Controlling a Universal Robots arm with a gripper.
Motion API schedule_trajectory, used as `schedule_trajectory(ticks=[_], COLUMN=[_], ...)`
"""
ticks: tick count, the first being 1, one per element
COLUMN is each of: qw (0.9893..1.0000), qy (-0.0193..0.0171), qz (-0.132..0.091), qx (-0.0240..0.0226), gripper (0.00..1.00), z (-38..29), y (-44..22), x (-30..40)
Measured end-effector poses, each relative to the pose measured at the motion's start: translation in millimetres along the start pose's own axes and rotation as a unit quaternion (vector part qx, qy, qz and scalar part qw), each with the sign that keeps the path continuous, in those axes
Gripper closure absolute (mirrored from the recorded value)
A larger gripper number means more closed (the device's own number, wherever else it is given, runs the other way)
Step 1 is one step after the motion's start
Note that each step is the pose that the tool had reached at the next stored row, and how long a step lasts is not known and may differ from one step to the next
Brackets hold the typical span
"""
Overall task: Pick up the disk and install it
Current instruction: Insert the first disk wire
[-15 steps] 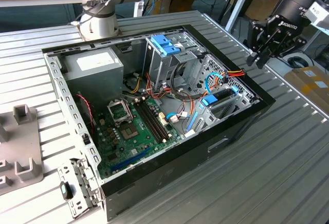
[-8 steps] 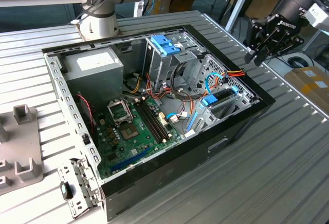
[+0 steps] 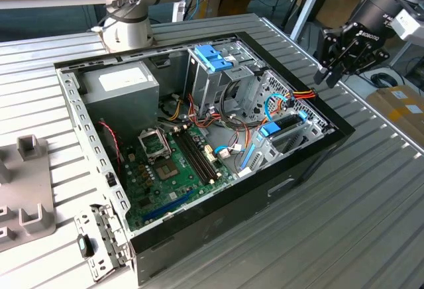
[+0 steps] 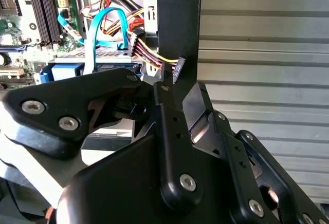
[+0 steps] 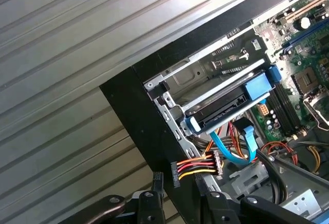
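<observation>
Nearest in the exterior view, the ribbed grey metal table (image 3: 371, 203) carries the open black desktop computer case (image 3: 265, 196), lying on its side with its inside facing up. Within, the green motherboard (image 3: 172, 170) covers the near left part of the case's floor.

Just past it, toward the exterior view's right, the flat dark disk with its blue plastic frame (image 3: 286, 124) sits in the drive bay at the case's corner. In the first wrist view the disk (image 5: 226, 110) lies slotted between the bay's silver rails, and a light blue flat cable (image 5: 234, 149) loops just beside it.

Farther back stand the grey metal power supply box (image 3: 122, 83) and the blue plastic latch on its silver cage (image 3: 211, 57).

The black gripper (image 3: 329, 73) hangs over the case's far right wall, near the disk but apart from it. Its fingers (image 5: 154, 180) stand spread and hold nothing (the bundle of red, yellow and black wires with its black plug (image 5: 195, 168) shows between them, beyond).
</observation>
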State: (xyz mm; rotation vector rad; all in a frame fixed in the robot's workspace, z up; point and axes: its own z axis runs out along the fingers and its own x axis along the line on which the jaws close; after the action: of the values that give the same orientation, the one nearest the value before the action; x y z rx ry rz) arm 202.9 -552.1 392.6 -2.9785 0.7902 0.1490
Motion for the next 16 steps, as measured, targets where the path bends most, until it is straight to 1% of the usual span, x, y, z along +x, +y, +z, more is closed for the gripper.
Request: schedule_trajectory(ticks=[1,2,16], qw=[1.0000,0.9999,0.9996], qy=[-0.0001,-0.0004,-0.0009], qz=[-0.003,-0.012,-0.028], qx=[-0.0003,-0.0013,-0.0031], gripper=[0.64,0.64,0.64], z=[0.9,2.9,5.6], y=[0.0,-0.2,-1.9], x=[0.1,0.9,4.1])
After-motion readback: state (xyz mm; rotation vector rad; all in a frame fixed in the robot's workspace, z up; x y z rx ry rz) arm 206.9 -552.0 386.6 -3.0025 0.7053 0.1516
